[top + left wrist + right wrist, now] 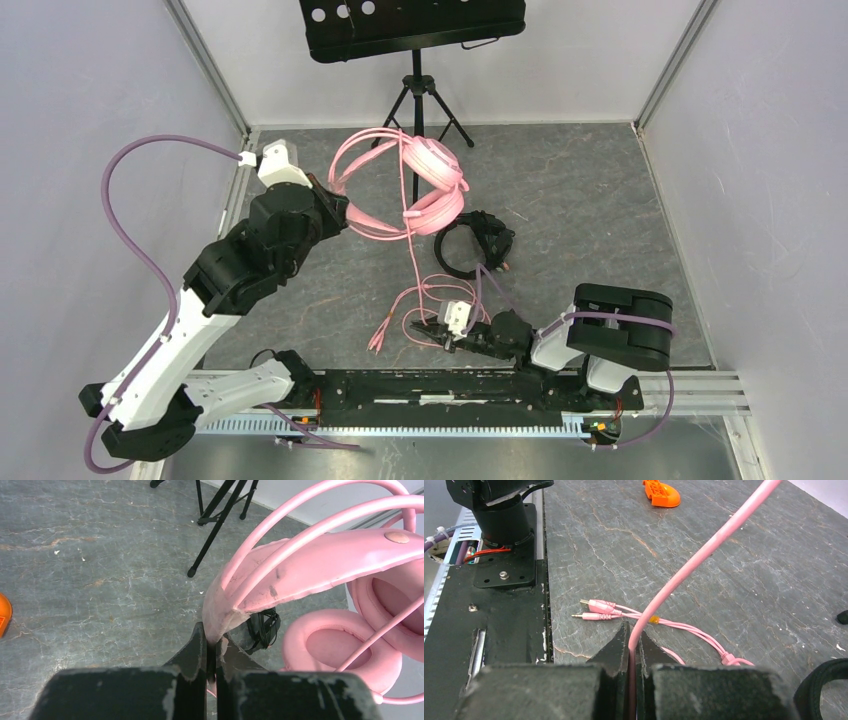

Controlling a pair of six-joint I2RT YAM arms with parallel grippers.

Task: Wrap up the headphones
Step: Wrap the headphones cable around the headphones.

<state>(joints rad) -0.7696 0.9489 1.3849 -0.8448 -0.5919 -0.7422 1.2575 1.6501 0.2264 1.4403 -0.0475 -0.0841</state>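
Observation:
The pink headphones (432,178) are held up off the table at the back centre, their headband (320,565) pinched at its middle by my left gripper (212,640), which is shut on it. The pink cable (410,240) hangs down from the cups to the front, where my right gripper (633,639) is shut on it just above the table. The cable's two plugs (596,609) lie on the table in front of those fingers. The smaller black headphones (475,243) lie flat on the table behind my right gripper.
A black tripod music stand (415,40) stands at the back, its legs (215,520) close behind the pink headphones. A small orange object (662,493) lies on the left side of the table. White walls enclose the table on both sides.

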